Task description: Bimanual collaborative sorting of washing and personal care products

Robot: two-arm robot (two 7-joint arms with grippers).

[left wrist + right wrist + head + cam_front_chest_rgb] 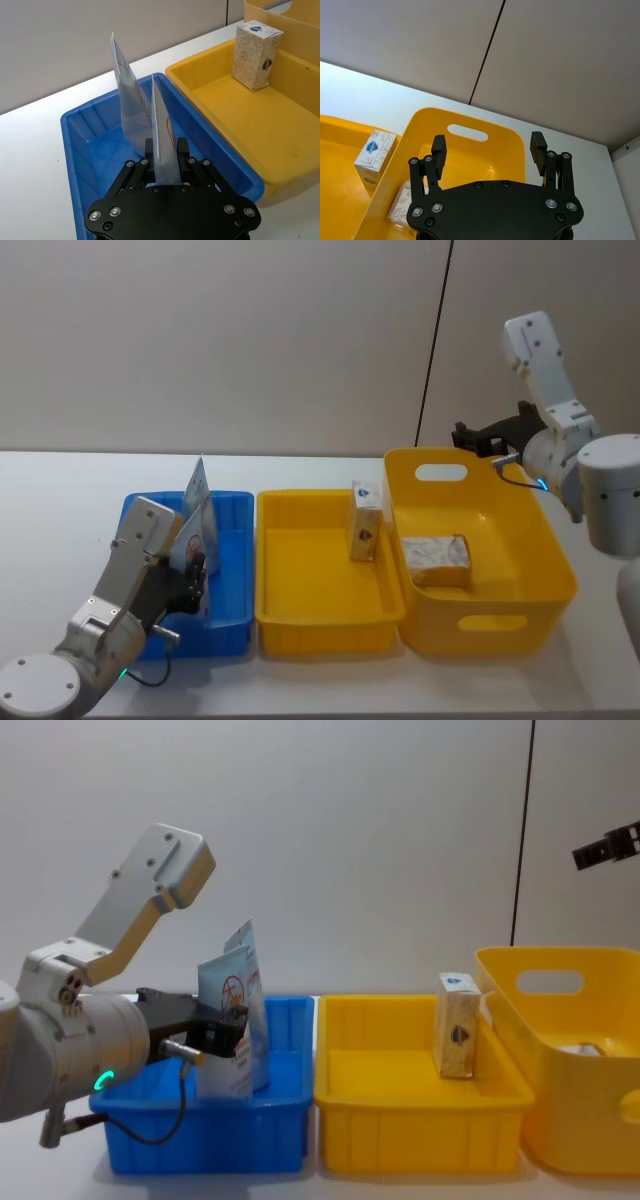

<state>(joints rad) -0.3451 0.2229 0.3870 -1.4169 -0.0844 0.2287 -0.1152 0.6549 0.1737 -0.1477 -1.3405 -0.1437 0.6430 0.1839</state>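
Observation:
My left gripper point(197, 565) point(166, 147) point(235, 1020) is shut on a white and pale-blue squeeze tube point(200, 535) point(161, 132) point(228, 990), held upright inside the blue tray point(235, 585) point(75, 150) point(200, 1130). A second tube point(196, 485) point(127, 100) point(245, 945) stands just behind it in the same tray. A beige carton point(366, 522) point(256, 56) point(374, 152) point(458, 1025) stands at the back right of the yellow tray point(320, 620). Another carton point(436, 557) point(402, 205) lies in the large yellow tub point(500, 625). My right gripper point(470, 435) point(488, 142) point(605, 847) hangs open and empty above the tub's back rim.
The three containers stand side by side on the white table point(60, 500), blue at the left, yellow tray in the middle, tub at the right. A grey wall point(250, 340) rises close behind them. Bare table lies left of the blue tray and in front.

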